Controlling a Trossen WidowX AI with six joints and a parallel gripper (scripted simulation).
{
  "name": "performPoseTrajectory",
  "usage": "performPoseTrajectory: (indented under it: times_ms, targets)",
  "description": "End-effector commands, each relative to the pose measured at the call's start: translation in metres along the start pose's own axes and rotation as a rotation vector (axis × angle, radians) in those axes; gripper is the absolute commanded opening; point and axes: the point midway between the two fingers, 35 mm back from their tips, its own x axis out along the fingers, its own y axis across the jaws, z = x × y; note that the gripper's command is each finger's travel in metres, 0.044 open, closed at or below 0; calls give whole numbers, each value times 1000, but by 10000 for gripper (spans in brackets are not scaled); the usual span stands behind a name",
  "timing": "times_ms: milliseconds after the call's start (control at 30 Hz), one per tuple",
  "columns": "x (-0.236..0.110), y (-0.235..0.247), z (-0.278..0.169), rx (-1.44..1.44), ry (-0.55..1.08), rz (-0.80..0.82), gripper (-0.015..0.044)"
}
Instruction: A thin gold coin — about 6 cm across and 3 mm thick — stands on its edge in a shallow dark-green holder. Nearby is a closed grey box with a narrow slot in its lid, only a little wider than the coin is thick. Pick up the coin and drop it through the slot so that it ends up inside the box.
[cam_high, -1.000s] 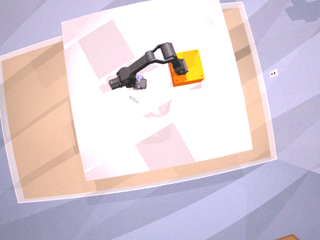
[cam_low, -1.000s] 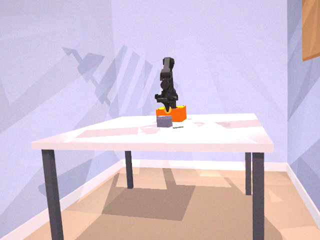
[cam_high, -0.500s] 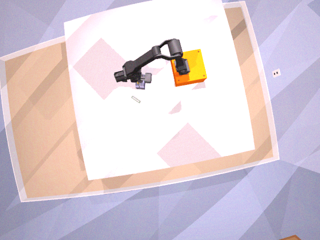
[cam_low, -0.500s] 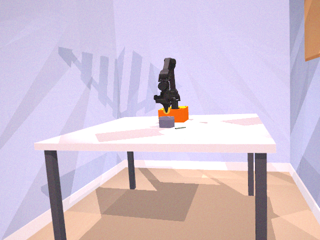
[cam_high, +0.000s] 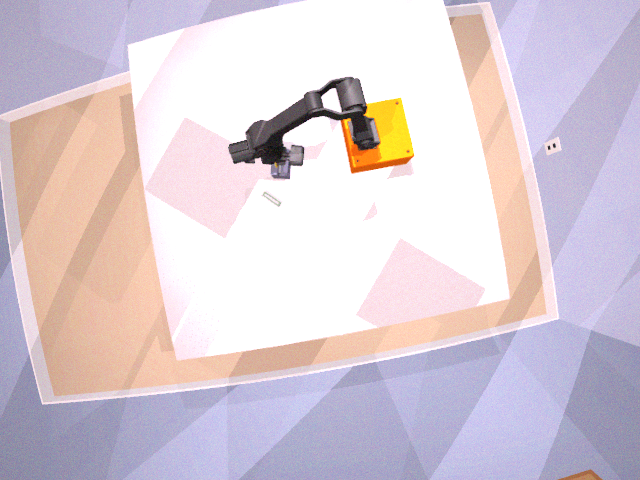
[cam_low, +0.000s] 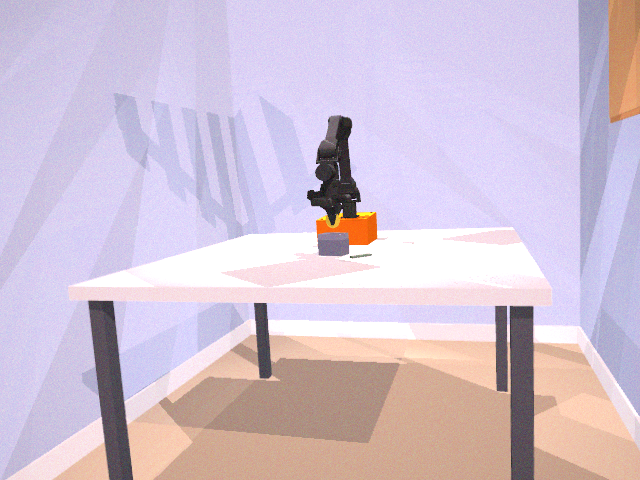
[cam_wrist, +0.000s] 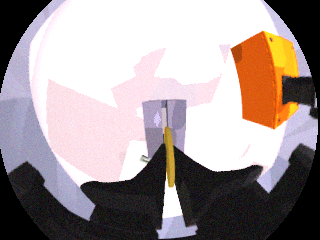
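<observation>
Gold coin (cam_wrist: 170, 158), thin disc edge-on, pinched in dark hand (cam_wrist: 171, 183) above grey slotted box (cam_wrist: 164, 119).

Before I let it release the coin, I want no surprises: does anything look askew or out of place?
Nothing stands out. The gripper is shut on the gold coin, held edge-on above the grey box, roughly in line with its slot. The dark-green holder lies flat beside the box.
</observation>
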Motion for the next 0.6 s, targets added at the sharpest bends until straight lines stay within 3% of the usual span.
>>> performPoseTrajectory:
  times_ms: [0,567]
  targets:
    - [0,0,1,3,-1,-1,0]
    - [-4,-2,3,-7,-2,-1,0]
